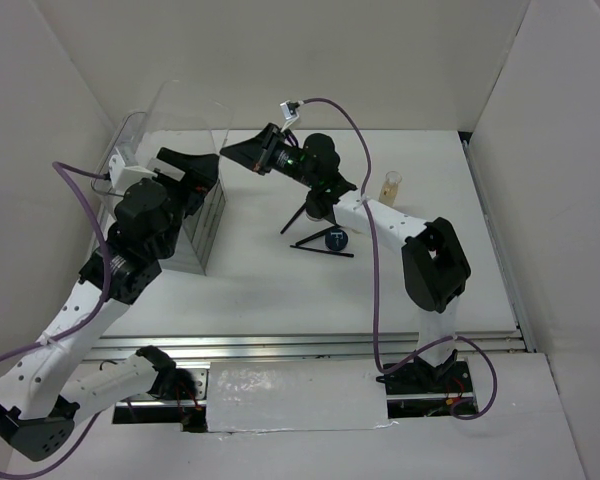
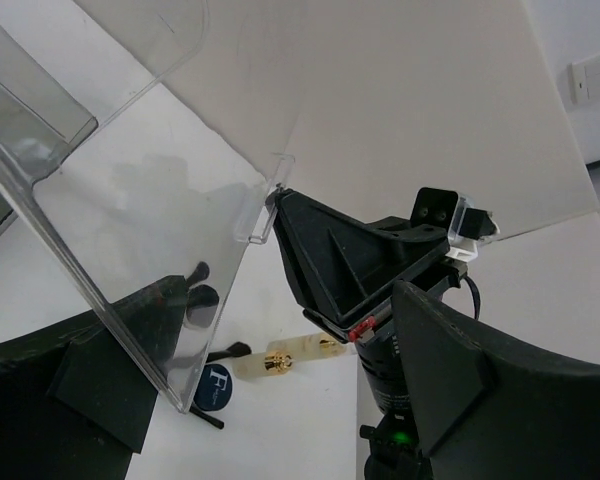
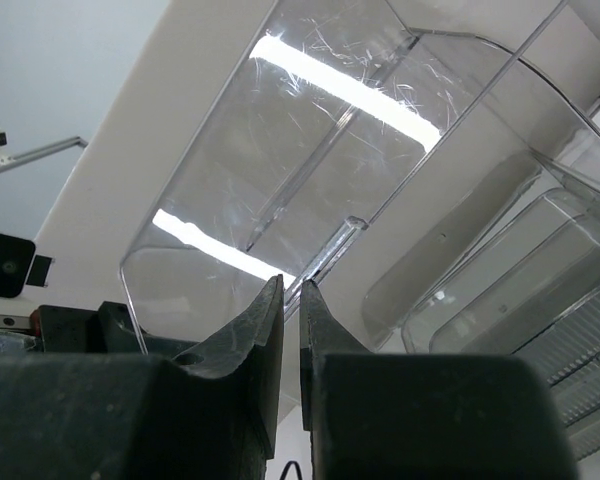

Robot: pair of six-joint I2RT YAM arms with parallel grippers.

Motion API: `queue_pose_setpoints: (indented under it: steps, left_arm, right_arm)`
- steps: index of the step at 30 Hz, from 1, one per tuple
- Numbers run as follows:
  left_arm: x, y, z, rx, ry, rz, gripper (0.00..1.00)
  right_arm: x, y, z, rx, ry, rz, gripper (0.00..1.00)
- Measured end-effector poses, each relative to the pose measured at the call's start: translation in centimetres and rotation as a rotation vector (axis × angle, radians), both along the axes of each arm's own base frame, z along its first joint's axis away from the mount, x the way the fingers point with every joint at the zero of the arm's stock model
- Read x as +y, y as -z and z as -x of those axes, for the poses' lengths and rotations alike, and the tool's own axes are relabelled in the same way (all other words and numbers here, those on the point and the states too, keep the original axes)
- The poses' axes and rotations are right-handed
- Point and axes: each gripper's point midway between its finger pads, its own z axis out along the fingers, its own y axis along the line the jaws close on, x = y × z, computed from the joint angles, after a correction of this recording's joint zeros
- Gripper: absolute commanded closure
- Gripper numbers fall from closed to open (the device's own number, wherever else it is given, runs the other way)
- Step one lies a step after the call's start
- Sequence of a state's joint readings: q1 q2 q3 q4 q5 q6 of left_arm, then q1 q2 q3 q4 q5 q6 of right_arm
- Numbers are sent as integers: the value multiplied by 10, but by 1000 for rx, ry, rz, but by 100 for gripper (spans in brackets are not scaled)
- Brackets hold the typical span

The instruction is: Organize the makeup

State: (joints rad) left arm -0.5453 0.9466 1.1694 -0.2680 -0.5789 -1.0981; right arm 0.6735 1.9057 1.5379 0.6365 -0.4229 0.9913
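Across the middle of the tabletop [image 1: 260,290], the makeup lies loose. None of it is stowed yet. The dark blue compact [image 1: 336,238] sits touching the thin black brushes [image 1: 320,248], directly beneath the right forearm. The pale-yellow bottle [image 1: 391,185] stands apart, farther right.

To the left stands the clear plastic box [image 1: 205,215]. Its clear lid [image 1: 185,110] appears to be tipped up.

- **Right claw** [image 3: 290,292]: the fingers are drawn almost together, with only a slit between them. The lid's front lip runs into that slit, so I judge it is pinching the clear lid.
- **Left claw** [image 1: 198,172]: spread at the box, with the clear panel's edge between its fingers and nothing gripped.

The step in hand, as I judge it, is getting the box open for loading.

- The pinch is thin and on slick plastic, so the lid should travel along its hinge arc, not be pulled straight.
- The left claw should brace the box body so it neither slides nor tips.

Obstructions:
- The right arm and its purple cable [image 1: 365,150] span the makeup.
- Any pickup by the left arm must clear the raised lid.
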Motion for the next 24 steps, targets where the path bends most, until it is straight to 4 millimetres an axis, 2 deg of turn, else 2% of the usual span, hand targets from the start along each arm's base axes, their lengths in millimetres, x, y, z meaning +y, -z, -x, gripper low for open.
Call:
queue_pose_setpoints:
  steps: [1, 4, 5, 7, 8, 9, 13, 18, 20, 24]
  left_arm:
    - [-1, -2, 0, -5, 3, 3, 2]
    - [-1, -4, 0, -15, 9, 4, 1]
    - [-2, -5, 0, -20, 11, 2, 1]
    - [-2, -7, 0, -27, 16, -4, 1]
    - [-3, -8, 0, -30, 19, -2, 1]
    - [-3, -9, 0, -33, 22, -1, 1]
    - [-4, -10, -1, -39, 24, -1, 1]
    - [-3, -15, -1, -46, 21, -4, 1]
    - [-2, -20, -1, -57, 21, -9, 1]
    - [-1, -33, -2, -81, 18, -5, 1]
  right_arm:
    - [0, -1, 0, -1, -1, -4, 85]
    - [0, -3, 2, -7, -8, -11, 68]
    - [0, -3, 3, -11, -14, -10, 52]
    - [1, -5, 7, -25, -31, -12, 31]
    - [1, -6, 8, -36, -37, -13, 5]
    - [2, -7, 9, -39, -42, -14, 0]
    - [2, -8, 12, -55, -47, -12, 0]
    - [-14, -11, 19, -54, -34, -11, 0]
    - [-24, -15, 22, -58, -20, -14, 0]
    - [-58, -19, 30, -63, 33, -18, 0]
